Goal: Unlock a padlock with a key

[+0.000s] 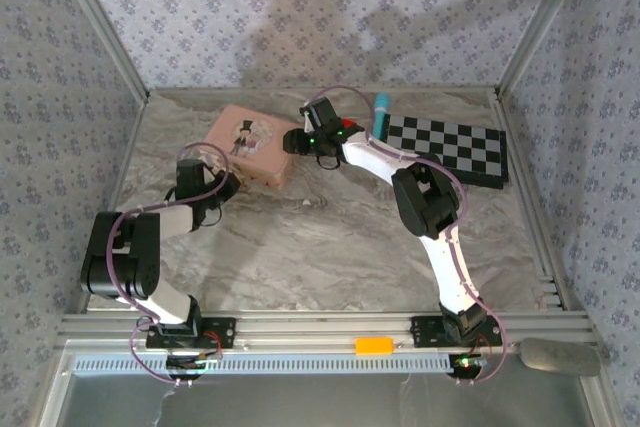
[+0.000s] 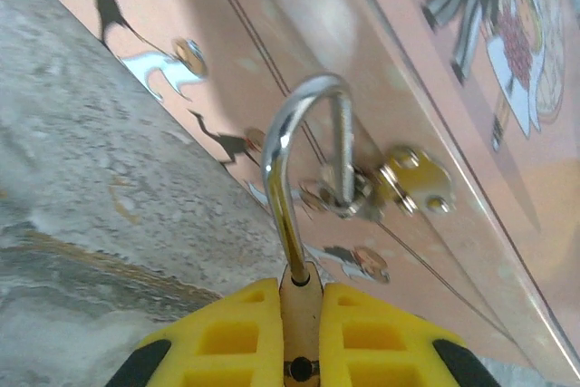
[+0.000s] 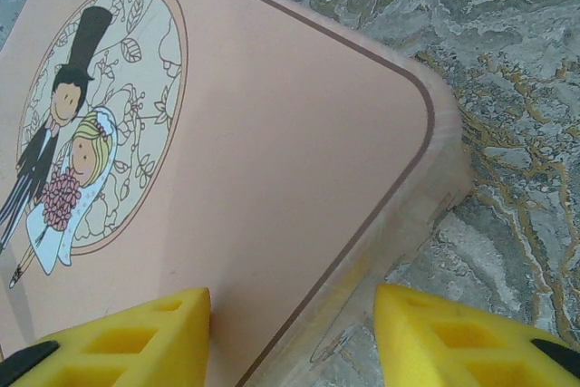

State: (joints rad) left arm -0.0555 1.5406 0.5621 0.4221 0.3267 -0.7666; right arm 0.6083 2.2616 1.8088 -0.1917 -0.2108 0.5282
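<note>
The left gripper (image 1: 228,185) pinches the padlock (image 2: 300,314) between its fingers (image 2: 240,337), close against the box's (image 2: 435,88) front wall. The padlock's shackle (image 2: 283,206) passes through the hasp (image 2: 412,183). The right gripper (image 3: 290,333) hangs at the box's corner with its fingers (image 3: 136,333) spread, one over the lid, one past the edge above the table (image 3: 507,133).
</note>
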